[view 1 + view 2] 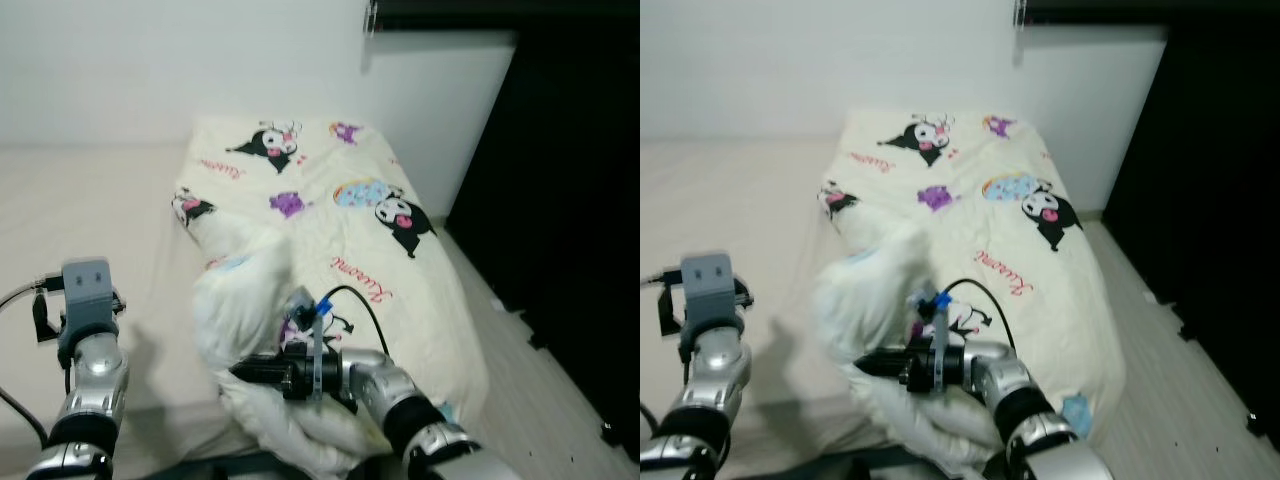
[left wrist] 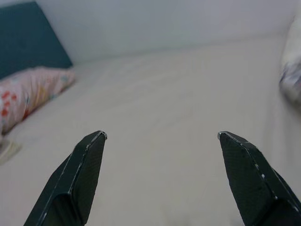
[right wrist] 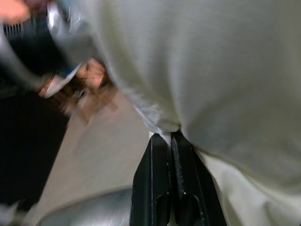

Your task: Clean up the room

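My right pincer (image 3: 171,136) is pressed together on a fold of the quilt (image 1: 330,230), pinching the cloth at its near, bunched end; in the right wrist view the two black fingers meet on a thin pleat of pale fabric that billows up and away from them. From the head views that arm reaches across my front, pointing toward my left, and the gathered lump of quilt (image 1: 875,290) rises just above and beyond the tips. The rest of the quilt runs away from me along the bed (image 1: 100,220), its long axis pointing toward the far wall (image 1: 180,60), lying on the right part of the mattress with the bare sheet on my left. So what I hold is the near edge, and the free length lies ahead of the pincer, not beside it; any pull or fold, I judge, has to work along that line. My left pincer (image 2: 162,136) is spread wide, hovering over the bare sheet well apart from the quilt, so the right arm is plainly the nearer one. A patterned pillow (image 2: 28,92) lies at the far end of the sheet in the left wrist view. The quilt is cream, soft and thick-looking, printed with cartoon figures in black, pink and purple and with red script; it is rumpled and heaped at my end, flatter farther off.
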